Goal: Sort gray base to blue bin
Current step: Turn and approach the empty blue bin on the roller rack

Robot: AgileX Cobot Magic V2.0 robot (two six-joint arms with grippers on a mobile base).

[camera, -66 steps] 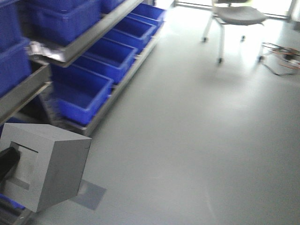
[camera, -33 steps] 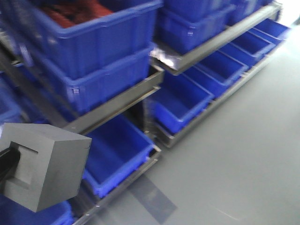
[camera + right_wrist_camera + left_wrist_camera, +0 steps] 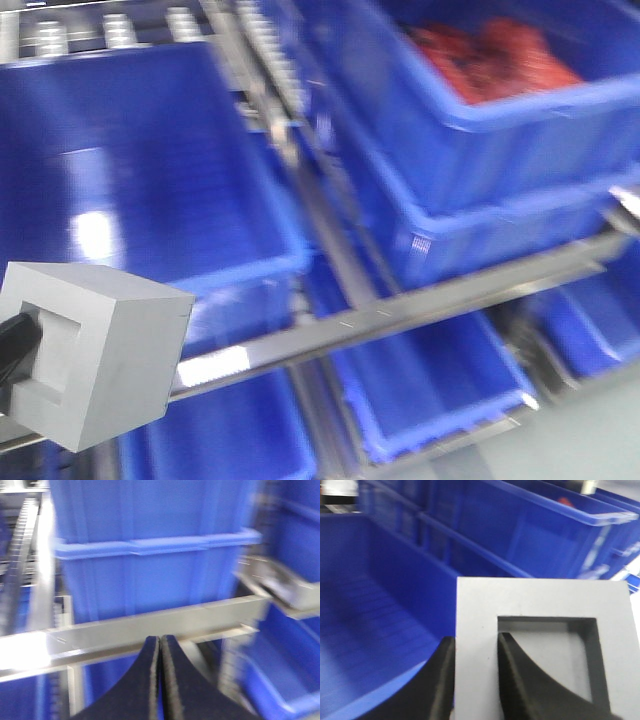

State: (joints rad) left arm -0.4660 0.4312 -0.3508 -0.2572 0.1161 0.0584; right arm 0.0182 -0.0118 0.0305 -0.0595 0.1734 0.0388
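Observation:
My left gripper (image 3: 475, 642) is shut on the gray base (image 3: 540, 650), one finger outside its wall and one inside its square recess. The gray base also shows at the lower left of the front view (image 3: 95, 355), held in the air in front of the shelves. A large empty blue bin (image 3: 130, 170) sits on the shelf behind it, and its sloping inner wall (image 3: 365, 630) fills the left of the left wrist view. My right gripper (image 3: 160, 640) is shut and empty, in front of a metal shelf rail (image 3: 150, 625).
Metal racks (image 3: 400, 310) carry several blue tubs on stacked levels. One upper tub (image 3: 490, 60) holds red items. More blue tubs (image 3: 430, 390) sit on the lower shelf. A blue tub (image 3: 150, 555) stands just beyond the right gripper. The views are motion-blurred.
The front view has swung from open floor and a chair to close-up shelves of blue tubs. The gray base has stayed in the same place in the frame, still held.

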